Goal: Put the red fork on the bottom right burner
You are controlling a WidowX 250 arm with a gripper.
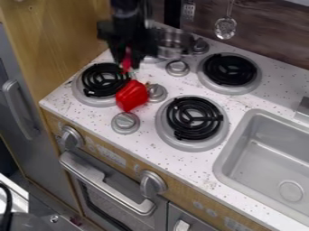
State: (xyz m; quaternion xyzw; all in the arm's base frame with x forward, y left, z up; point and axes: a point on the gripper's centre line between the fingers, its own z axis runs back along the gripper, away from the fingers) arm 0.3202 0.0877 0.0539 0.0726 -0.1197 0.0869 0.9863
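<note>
Oven handle (109, 185) is jutting nearest; the gripper (127, 57) is pinching the red fork (127, 62), needing clearance over the red toy (131, 96) before settling on the near right burner (194, 118).

Robot arm (125, 8): black throughout, smooth-looking, faint grey sheen on the rounded upper section. Gripper (128, 62): same black; broad, blocky body, wider than the section above, squared shoulder at left, narrowing downward. Edges blurred; screws, cables, markings too indistinct to tell.
</note>
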